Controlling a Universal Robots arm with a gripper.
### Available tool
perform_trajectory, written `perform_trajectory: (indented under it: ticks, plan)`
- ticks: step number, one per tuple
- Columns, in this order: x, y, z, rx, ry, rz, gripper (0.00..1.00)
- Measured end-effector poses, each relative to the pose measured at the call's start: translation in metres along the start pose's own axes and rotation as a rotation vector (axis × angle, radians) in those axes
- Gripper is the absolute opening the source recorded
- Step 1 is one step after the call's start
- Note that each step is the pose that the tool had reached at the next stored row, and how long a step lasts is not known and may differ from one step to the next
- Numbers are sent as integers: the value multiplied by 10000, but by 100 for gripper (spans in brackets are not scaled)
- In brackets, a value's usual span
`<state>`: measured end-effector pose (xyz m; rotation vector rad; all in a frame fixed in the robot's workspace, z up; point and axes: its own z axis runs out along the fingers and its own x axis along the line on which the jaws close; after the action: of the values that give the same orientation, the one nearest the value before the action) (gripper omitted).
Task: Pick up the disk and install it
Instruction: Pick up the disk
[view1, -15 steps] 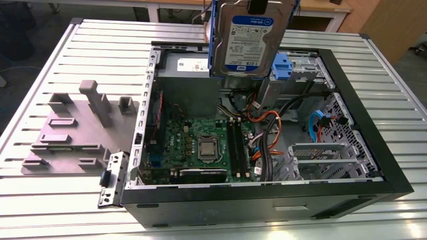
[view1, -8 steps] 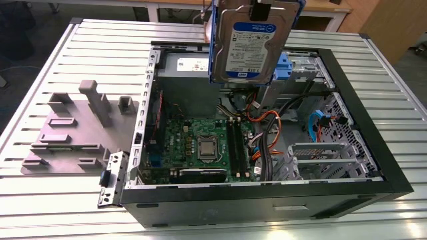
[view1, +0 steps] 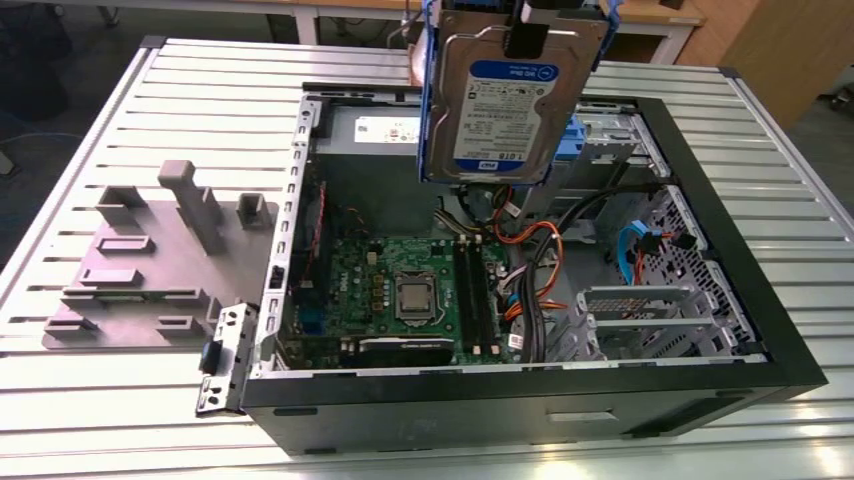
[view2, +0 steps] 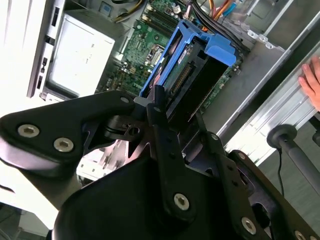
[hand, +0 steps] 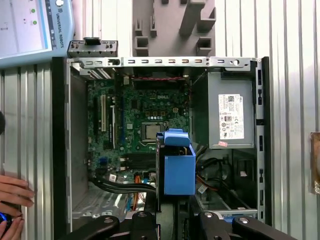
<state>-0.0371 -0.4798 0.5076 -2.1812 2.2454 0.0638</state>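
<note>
Beneath the pincer (view1: 531, 30), clamped between its closed fingers, the disk (view1: 501, 100) hangs upright over the open computer case (view1: 714, 215). I judge pickup done and installing in hand, the drive not yet seated.

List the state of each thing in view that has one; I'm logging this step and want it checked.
disk: clipped in its blue carrier, held in the air above the case, not yet installed.
claw: shut on the disk.
computer case: lying on its side, side panel off.
power supply: mounted inside the case.
processor: bare, no cooler on it.
hand: resting beside the case.
</note>
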Motion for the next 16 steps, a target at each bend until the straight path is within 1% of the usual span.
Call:
perform_trajectory:
  ticks: [8, 16]
  plan:
    - [154, -5, -6, 0, 1, 0, 35]
    - [250, -7, -9, 0, 1, 0, 35]
